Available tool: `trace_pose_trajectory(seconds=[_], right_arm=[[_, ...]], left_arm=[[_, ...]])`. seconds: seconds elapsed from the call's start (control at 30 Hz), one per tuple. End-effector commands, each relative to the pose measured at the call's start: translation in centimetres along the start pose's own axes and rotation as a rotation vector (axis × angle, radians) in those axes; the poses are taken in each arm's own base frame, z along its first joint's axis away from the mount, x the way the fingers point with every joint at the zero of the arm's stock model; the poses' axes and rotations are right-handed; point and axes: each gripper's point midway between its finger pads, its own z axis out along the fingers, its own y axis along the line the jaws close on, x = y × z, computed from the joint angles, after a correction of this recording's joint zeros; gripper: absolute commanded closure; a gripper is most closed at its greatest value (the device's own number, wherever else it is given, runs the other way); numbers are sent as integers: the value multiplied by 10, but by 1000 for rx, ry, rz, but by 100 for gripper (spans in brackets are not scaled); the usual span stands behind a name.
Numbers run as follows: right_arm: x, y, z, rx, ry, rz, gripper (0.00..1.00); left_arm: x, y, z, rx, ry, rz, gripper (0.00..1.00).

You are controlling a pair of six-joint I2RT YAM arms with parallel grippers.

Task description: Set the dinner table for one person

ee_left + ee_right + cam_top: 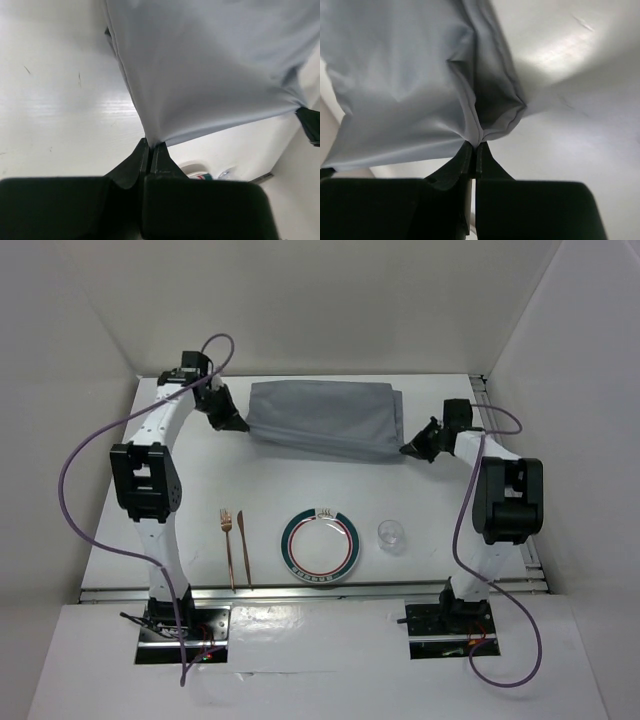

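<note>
The tabletop (300, 475) is lying beneath both arms. The grey cloth (320, 418) is spanning its far half, long axis left to right, beyond the plate (320, 547), seemingly still partly resting on it. The left gripper (150, 146) and right gripper (475, 145) are each pinching an opposite cloth end, jaws closed tight.

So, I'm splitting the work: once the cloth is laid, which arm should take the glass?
Probably right: the glass stands right of the plate, nearer that arm's base; for now both ends of the cloth are pinched.
</note>
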Motion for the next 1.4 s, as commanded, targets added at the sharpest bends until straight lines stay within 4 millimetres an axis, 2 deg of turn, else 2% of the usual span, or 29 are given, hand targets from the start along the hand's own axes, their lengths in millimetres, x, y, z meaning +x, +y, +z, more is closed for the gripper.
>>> trace_pose_trajectory(seconds=[0.0, 0.03, 0.07, 0.1, 0.13, 0.17, 0.2, 0.23, 0.3, 0.37, 0.4, 0.43, 0.47, 0.5, 0.57, 0.6, 0.63, 0.7, 0.73, 0.77, 0.87, 1.0, 1.03, 1.1, 1.27, 1.3, 1.37], right_arm=[[-21, 52, -5, -113, -43, -117, 100], [-18, 58, -5, -132, -38, -130, 100], [-18, 64, -11, -160, -49, -140, 100], [-10, 66, -13, -181, -35, -151, 100], [3, 54, -11, -172, -13, -144, 100], [9, 54, -19, -188, -14, -139, 100], [20, 47, -20, -178, 4, -139, 100], [33, 36, -25, -169, 14, -125, 100], [39, 32, -32, -176, 7, -129, 100], [33, 42, -50, -187, -25, -161, 100], [16, 60, -63, -207, -82, -204, 100], [11, 67, -74, -203, -98, -221, 100], [1, 83, -92, -231, -145, -250, 100], [-17, 110, -116, -277, -213, -296, 100], [-32, 134, -149, -308, -290, -334, 100], [-39, 145, -165, -323, -328, -354, 100], [-50, 165, -194, -355, -394, -368, 100], [-57, 182, -222, -392, -453, -382, 100], [-65, 193, -242, -412, -509, -398, 100], [-62, 198, -259, -431, -530, -405, 100], [-60, 207, -294, -476, -596, -420, 100], [-57, 212, -319, -503, -641, -407, 100], [-57, 212, -319, -503, -641, -407, 100], [-58, 218, -329, -520, -659, -413, 100], [-72, 220, -308, -498, -651, -403, 100], [-78, 224, -298, -503, -650, -395, 100], [-86, 234, -295, -522, -658, -403, 100]], left_arm=[[-34, -4, -41, 27, -88, -25, 100], [-40, -2, -54, 32, -118, -30, 100], [-35, -4, -59, 41, -110, -21, 100], [-28, 4, -59, 29, -94, -29, 100], [-21, 6, -61, 24, -84, -35, 100], [-17, 5, -71, 23, -109, -14, 100], [0, 17, -60, 5, -68, -35, 100], [9, 22, -59, 1, -59, -40, 100], [20, 23, -63, 8, -55, -27, 100], [18, 24, -68, 5, -57, -27, 100], [10, 12, -84, 25, -78, -2, 100], [4, 4, -94, 35, -101, 10, 100], [-3, -6, -104, 56, -126, 26, 100], [-20, -25, -128, 111, -191, 68, 100], [-28, -42, -152, 170, -216, 102, 100], [-39, -67, -182, 227, -281, 153, 100], [-42, -67, -191, 268, -267, 140, 100], [-48, -77, -206, 360, -303, 158, 100], [-46, -82, -214, 410, -290, 156, 100], [-46, -86, -226, 431, -316, 168, 100], [-47, -91, -236, 465, -336, 193, 100], [-44, -108, -247, 531, -348, 242, 100], [-43, -111, -251, 543, -351, 253, 100], [-44, -119, -243, 555, -335, 261, 100], [-54, -133, -219, 613, -280, 265, 100], [-55, -138, -214, 628, -270, 270, 100], [-64, -146, -215, 670, -276, 281, 100]])
